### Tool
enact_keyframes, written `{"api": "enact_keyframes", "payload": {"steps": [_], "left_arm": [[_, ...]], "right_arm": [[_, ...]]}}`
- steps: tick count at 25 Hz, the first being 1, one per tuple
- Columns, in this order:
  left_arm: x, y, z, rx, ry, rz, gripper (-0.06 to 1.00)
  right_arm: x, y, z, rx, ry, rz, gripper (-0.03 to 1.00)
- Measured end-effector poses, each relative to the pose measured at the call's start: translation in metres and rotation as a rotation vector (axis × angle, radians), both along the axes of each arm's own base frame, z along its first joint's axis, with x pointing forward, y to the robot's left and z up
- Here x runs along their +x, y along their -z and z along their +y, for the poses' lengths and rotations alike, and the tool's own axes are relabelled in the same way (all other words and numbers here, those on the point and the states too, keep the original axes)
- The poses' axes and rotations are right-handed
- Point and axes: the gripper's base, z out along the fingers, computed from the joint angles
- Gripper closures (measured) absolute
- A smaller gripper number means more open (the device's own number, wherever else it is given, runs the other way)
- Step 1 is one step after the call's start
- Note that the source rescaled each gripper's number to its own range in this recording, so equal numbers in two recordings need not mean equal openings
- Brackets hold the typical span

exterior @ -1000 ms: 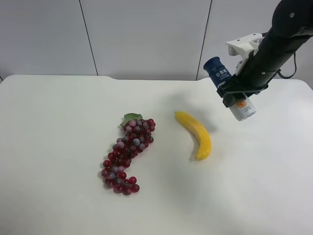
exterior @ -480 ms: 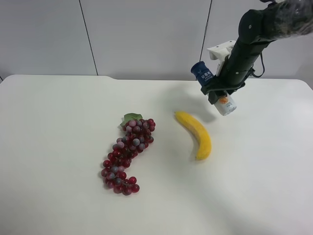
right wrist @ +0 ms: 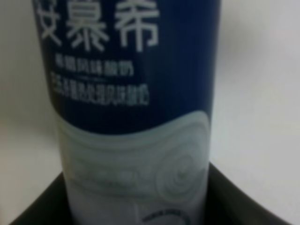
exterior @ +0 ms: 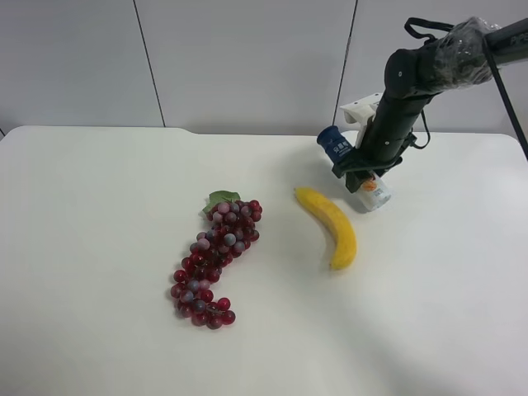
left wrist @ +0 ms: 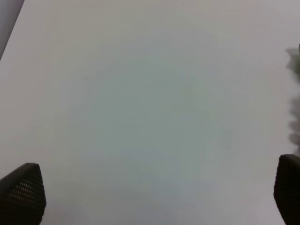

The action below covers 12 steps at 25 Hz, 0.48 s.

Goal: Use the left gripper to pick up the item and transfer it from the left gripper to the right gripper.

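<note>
A: Over the 3 exterior high pictures, the black arm with the white plastic housing (exterior: 363, 111) has swung in from the view's right edge toward the middle and sunk lower; its black right gripper (exterior: 356, 163) now sits just above the white table (exterior: 99, 247).

B: And the small white bottle with the dark blue cap (exterior: 334, 144) went along in the clamped jaws; the cap has dropped and shifted toward the view's left; the orange-marked base (exterior: 373, 190) now lies close to the tabletop, nearer the yellow curved banana (exterior: 330, 224) than before.

A: More of the arm shows too, with a plastic-wrapped upper link (exterior: 466, 45).
</note>
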Motion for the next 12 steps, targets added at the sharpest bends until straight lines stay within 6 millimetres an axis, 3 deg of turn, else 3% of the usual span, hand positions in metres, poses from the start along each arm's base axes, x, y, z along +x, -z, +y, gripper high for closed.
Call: {"api": "enact_keyframes", "payload": {"steps": [12], "left_arm": [[0.0000, 0.0000, 0.0001, 0.000, -0.001, 0.000, -0.05]], "right_arm": [[0.0014, -0.0010, 0.0003, 0.002, 0.000, -0.012, 0.97]]}}
